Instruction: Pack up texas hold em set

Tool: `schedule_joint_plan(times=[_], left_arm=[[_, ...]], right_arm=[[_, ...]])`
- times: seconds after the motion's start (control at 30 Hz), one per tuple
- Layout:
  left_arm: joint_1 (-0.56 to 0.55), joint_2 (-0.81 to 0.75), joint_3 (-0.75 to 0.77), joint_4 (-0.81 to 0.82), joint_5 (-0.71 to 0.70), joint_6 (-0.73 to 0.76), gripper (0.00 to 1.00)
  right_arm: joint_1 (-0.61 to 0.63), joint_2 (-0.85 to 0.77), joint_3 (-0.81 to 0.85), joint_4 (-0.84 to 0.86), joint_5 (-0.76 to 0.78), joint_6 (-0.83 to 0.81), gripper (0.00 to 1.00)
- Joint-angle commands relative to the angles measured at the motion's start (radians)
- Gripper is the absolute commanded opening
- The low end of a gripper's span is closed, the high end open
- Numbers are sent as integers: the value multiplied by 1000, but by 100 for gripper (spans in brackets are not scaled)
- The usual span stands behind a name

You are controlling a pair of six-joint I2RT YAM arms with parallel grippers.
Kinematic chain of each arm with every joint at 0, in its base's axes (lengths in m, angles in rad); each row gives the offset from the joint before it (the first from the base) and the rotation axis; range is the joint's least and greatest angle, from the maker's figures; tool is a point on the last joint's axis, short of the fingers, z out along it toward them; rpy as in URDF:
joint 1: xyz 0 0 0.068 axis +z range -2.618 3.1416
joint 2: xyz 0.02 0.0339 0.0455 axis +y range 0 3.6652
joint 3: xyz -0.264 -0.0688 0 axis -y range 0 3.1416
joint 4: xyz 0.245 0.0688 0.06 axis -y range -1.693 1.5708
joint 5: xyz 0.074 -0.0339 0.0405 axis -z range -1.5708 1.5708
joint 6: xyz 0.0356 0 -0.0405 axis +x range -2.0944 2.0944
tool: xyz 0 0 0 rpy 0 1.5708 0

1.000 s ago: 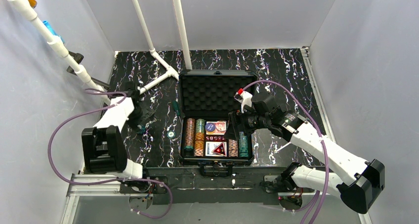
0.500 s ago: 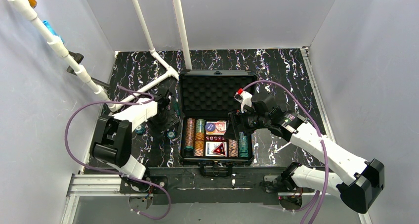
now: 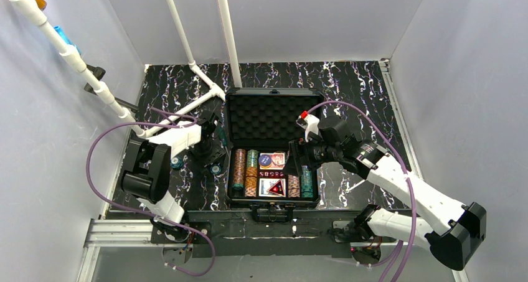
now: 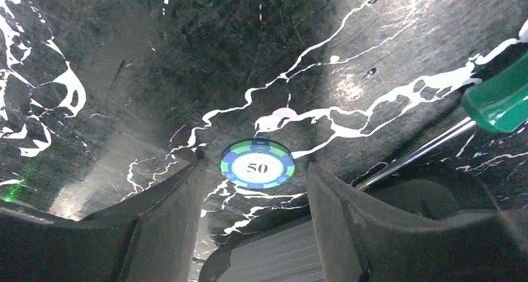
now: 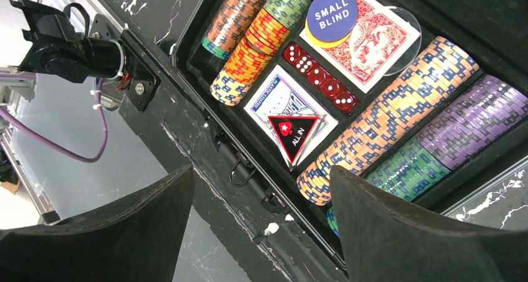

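The black case (image 3: 232, 192) lies open in the middle with its foam-lined lid (image 3: 273, 116) laid back. Its tray holds rows of striped chips (image 5: 398, 111), card decks (image 5: 367, 36), red dice (image 5: 319, 76) and a red triangle piece (image 5: 291, 134). A loose green-and-blue "50" chip (image 4: 257, 164) lies on the marbled table left of the case; it also shows in the top view (image 3: 215, 168). My left gripper (image 4: 254, 185) is open just above it, a finger on each side. My right gripper (image 5: 261, 176) is open and empty above the tray's right part.
A green-handled screwdriver (image 4: 498, 98) lies just beyond the chip, next to the case's left wall. Another loose chip (image 3: 177, 163) lies further left. White pipes (image 3: 187, 104) cross the back left. A thin white stick (image 3: 356, 185) lies right of the case.
My left arm has swung right, from the far-left chip to over the "50" chip beside the case. The right arm has stayed in place.
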Motion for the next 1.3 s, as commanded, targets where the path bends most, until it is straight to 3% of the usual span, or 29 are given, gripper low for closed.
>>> schedule_joint_plan(times=[0.0, 0.4, 0.77, 0.9, 1.07, 1.27], left_arm=[[-6, 14, 22, -18, -35, -7, 57], [-20, 20, 18, -38, -87, -27, 39], [17, -52, 62, -90, -132, 23, 31], [106, -106, 53, -98, -127, 76, 31], [295, -157, 46, -96, -104, 198, 31], [466, -108, 96, -99, -83, 312, 30]], right_arm=[[-4, -12, 30, -1, 2, -6, 86], [-4, -7, 31, 0, 4, -11, 86], [-3, -9, 22, 2, 6, -8, 86], [-4, -9, 20, 6, 3, -5, 86], [-3, -6, 17, 12, -1, -2, 86], [-4, -10, 16, 12, -3, 3, 86]])
